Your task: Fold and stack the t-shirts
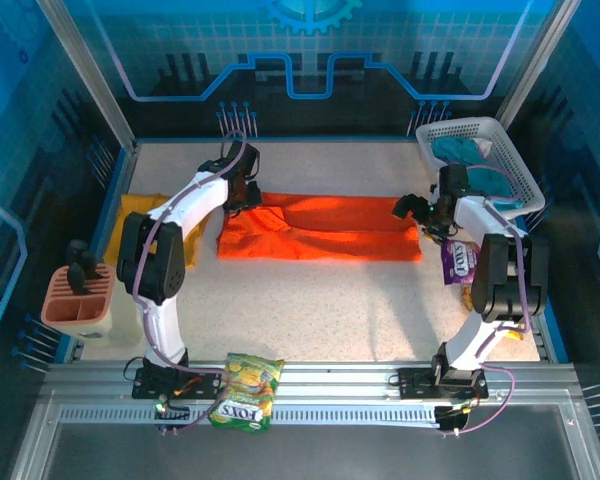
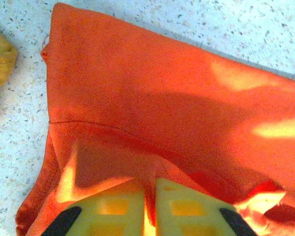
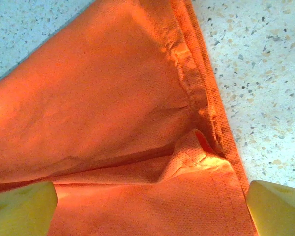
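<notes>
Across the middle of the table (image 1: 310, 300), folded into a long band: the orange t-shirt (image 1: 320, 232), long axis running left to right, squarely between the two arms. Spans almost from one wrist to the other, so little reach needed on either side.

At its left end, over the far corner: the left gripper (image 1: 240, 193). Seen from the left wrist, jaws drawn nearly together with only a thin slit between; cannot tell whether clamped on a fold or merely above it.

At its right end, right at the hemmed edge: the right gripper (image 1: 412, 208), spread wide, straddling a small raised pucker beside the hem, nothing clamped.

Off to the left, apart from the orange band and partly hidden behind the left arm: the mustard-yellow t-shirt (image 1: 140, 215).

Probably next: halving the band, one end carried over the other. Turns on that left-right axis, with each end nearest its own arm and the yellow shirt lying leftward, closer to the left gripper.
</notes>
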You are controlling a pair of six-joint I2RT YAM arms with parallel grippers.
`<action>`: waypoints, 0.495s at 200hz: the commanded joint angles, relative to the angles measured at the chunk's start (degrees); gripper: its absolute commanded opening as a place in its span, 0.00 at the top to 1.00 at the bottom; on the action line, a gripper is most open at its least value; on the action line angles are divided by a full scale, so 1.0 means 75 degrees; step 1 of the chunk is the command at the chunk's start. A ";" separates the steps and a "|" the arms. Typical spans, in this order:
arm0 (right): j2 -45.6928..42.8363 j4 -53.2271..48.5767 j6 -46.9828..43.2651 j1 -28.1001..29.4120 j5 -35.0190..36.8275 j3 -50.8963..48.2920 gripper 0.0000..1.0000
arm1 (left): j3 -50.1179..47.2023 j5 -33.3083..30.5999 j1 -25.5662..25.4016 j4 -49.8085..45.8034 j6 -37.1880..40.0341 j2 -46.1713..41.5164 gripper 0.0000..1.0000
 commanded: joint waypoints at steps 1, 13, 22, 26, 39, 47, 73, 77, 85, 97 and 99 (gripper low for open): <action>-0.0256 0.0067 -0.0233 0.0162 -0.0266 -0.0214 0.00 | 0.0193 0.0029 0.0413 -0.0084 0.0153 0.0422 0.73; -0.0363 0.0065 -0.0298 0.0237 -0.0207 -0.0272 0.00 | 0.0217 0.0311 0.0634 -0.0068 0.0076 0.0553 0.70; -0.0470 0.0083 -0.0344 0.0283 -0.0146 -0.0348 0.00 | 0.0189 0.0356 0.0737 -0.0045 0.0064 0.0558 0.58; -0.0520 0.0083 -0.0357 0.0296 -0.0109 -0.0372 0.00 | 0.0172 0.0346 0.0765 -0.0022 0.0060 0.0537 0.49; -0.0633 0.0085 -0.0390 0.0338 -0.0069 -0.0437 0.00 | 0.0099 0.0302 0.0817 0.0009 0.0132 0.0354 0.36; -0.0667 0.0134 -0.0457 0.0354 -0.0202 -0.0469 0.00 | 0.0017 0.0281 0.0817 0.0010 0.0150 0.0178 0.32; -0.0673 0.0098 -0.0560 0.0481 -0.0445 -0.0425 0.00 | -0.0541 0.0713 0.0746 0.0231 -0.0181 -0.0699 0.28; -0.0686 0.0159 -0.0584 0.0532 -0.0485 -0.0437 0.00 | -0.0665 0.0795 0.0694 0.0301 -0.0273 -0.0850 0.28; -0.0674 0.0248 -0.0577 0.0608 -0.0538 -0.0452 0.00 | -0.0911 0.0908 0.0538 0.0457 -0.0440 -0.1121 0.28; -0.0576 0.0383 -0.0530 0.0714 -0.0670 -0.0423 0.00 | -0.1210 0.1132 0.0260 0.0706 -0.0738 -0.1396 0.28; -0.0537 0.0401 -0.0524 0.0732 -0.0697 -0.0421 0.00 | -0.1264 0.1187 0.0215 0.0745 -0.0804 -0.1424 0.28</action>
